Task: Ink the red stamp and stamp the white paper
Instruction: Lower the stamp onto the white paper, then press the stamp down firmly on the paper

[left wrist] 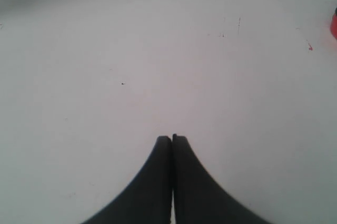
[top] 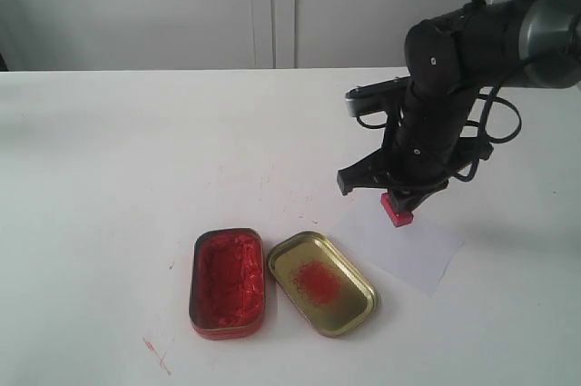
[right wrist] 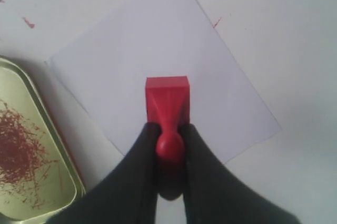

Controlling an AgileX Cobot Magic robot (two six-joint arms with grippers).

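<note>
My right gripper [top: 399, 197] [right wrist: 168, 132] is shut on the knob of the red stamp [top: 397, 210] [right wrist: 167, 103]. The stamp's square base points down at the white paper [top: 399, 245] [right wrist: 158, 50], near the sheet's far left corner in the exterior view; whether it touches the sheet I cannot tell. No stamped mark shows on the bare part of the paper. My left gripper [left wrist: 172, 138] is shut with nothing in it, over bare white tabletop; it does not show in the exterior view.
The open tin of red ink paste [top: 227, 282] lies left of the paper, with the gold lid [top: 321, 282] [right wrist: 21, 150], smeared red, beside it and close to the sheet's left edge. A red sliver [left wrist: 334, 26] shows at the left wrist view's border.
</note>
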